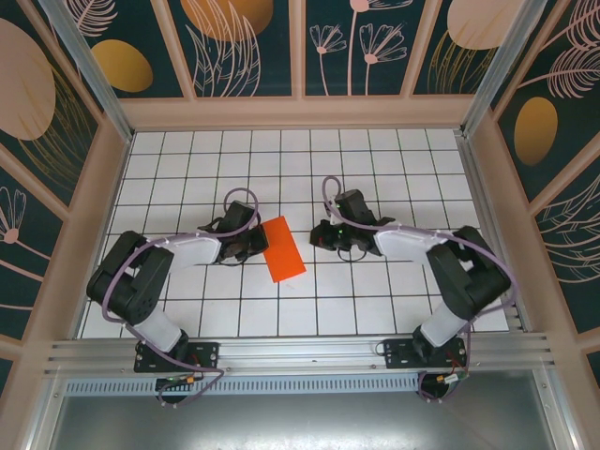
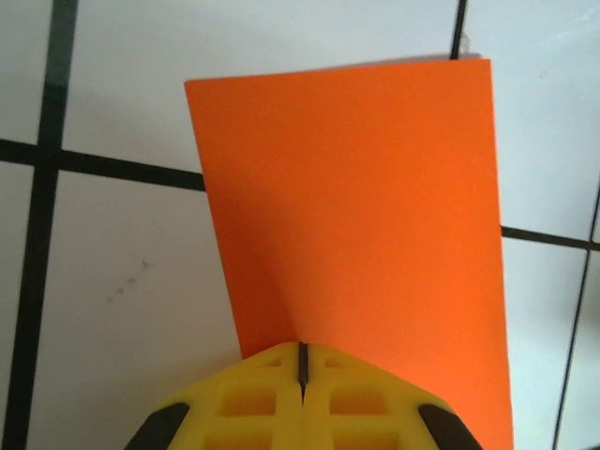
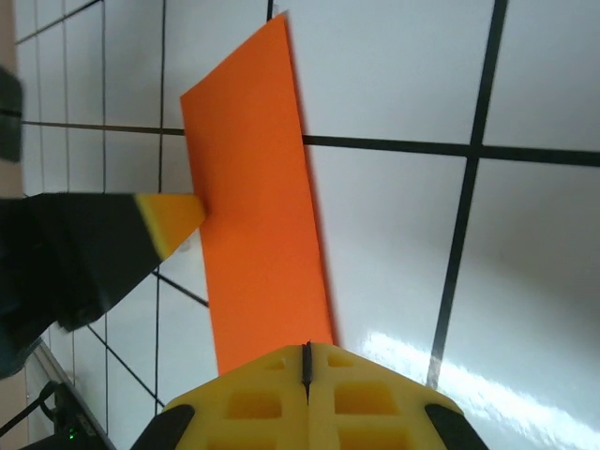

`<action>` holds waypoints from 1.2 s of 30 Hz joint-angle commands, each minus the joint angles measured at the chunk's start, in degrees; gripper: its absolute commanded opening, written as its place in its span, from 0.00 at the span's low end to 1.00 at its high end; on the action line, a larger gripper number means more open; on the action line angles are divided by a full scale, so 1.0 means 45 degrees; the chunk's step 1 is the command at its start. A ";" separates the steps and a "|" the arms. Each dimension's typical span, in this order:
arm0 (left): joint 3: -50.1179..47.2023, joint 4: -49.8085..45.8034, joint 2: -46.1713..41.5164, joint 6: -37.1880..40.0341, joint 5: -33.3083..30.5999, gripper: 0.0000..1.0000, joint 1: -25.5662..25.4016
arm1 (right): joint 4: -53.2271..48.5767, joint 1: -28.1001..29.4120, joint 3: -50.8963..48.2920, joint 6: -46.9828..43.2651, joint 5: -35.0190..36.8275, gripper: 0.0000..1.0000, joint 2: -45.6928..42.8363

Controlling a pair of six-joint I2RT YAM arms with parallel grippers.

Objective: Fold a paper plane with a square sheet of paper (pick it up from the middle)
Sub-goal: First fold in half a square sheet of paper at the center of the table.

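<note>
I see the left end effector (image 2: 302, 349) clenched, its tip touching the folded orange paper sheet (image 1: 282, 248) lying on the tabletop (image 1: 375, 300); the right end effector (image 3: 307, 347) is clenched nearby.

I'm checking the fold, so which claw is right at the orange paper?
The left claw: its shut tip sits at the long edge of the paper, while the right claw stands apart from it.

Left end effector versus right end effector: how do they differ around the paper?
The left end effector sits at the paper's left edge; the right end effector stands off its right edge, a gap between. The left one points rightward, the right one leftward. Both are shut.
</note>
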 commanded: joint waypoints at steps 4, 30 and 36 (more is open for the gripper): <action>0.0535 0.0797 -0.1263 0.1118 0.1458 0.00 0.0060 | 0.0835 0.0459 0.1151 0.0303 -0.0689 0.00 0.1409; 0.2825 0.2147 0.3270 0.1016 0.2724 0.00 0.0073 | 0.0808 0.0576 0.2783 0.0345 -0.1441 0.00 0.4006; 0.2571 0.2437 0.3413 0.0821 0.2723 0.00 0.0060 | 0.0564 0.0596 0.2865 0.0302 -0.1397 0.00 0.4234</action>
